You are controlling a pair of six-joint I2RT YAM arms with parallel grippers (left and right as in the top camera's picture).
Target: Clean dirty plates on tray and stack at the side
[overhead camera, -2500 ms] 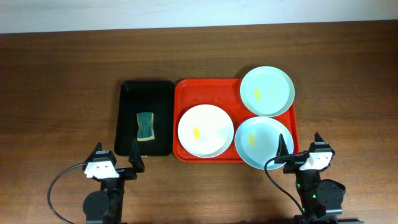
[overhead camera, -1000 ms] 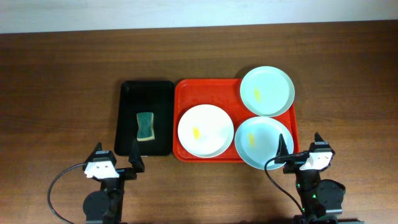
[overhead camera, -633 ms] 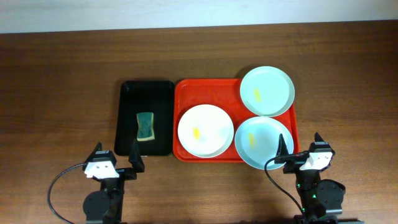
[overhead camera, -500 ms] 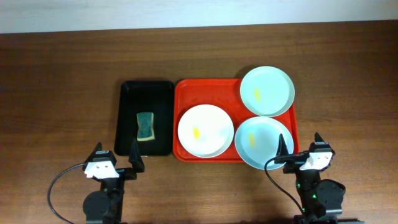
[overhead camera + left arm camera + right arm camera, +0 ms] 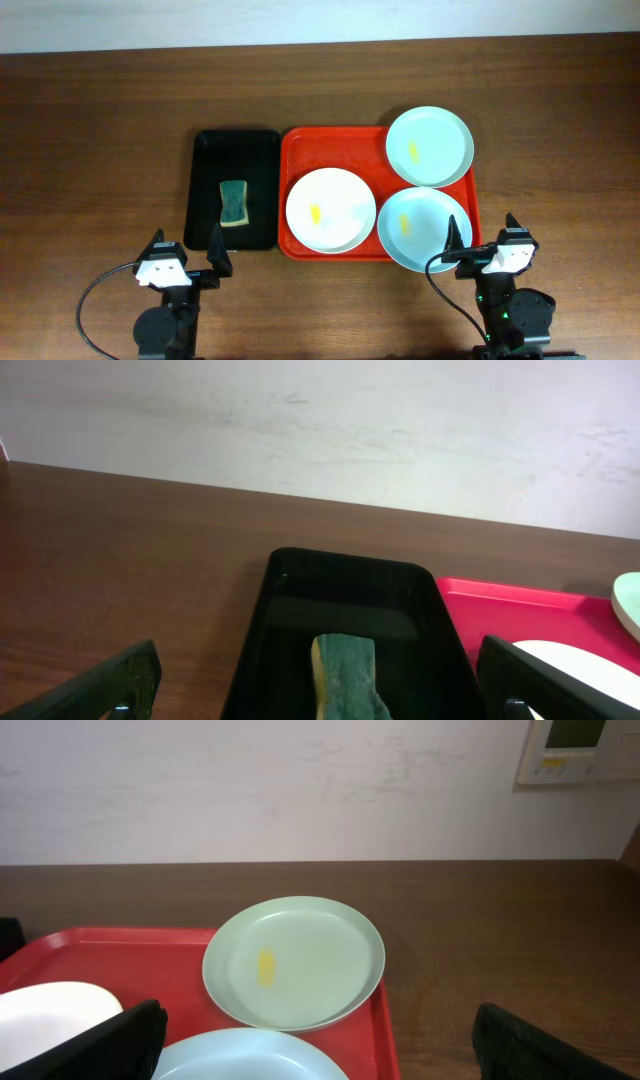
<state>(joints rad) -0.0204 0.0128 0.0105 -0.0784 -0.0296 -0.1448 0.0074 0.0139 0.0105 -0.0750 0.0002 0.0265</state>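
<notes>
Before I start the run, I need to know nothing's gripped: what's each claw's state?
Left claw: open, holding nothing.
Right claw: open, holding nothing.

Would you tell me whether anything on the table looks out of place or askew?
The far pale blue-green plate overhangs the red tray's far rim and the near pale blue-green plate its near rim; each bears a yellow smear.

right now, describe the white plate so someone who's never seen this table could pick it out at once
Find the red tray beside the black tray in the middle of the table. Of the three smeared plates on it, the white plate lies on the left side, nearest the black tray. The far right plate and near right plate are pale blue-green.
</notes>
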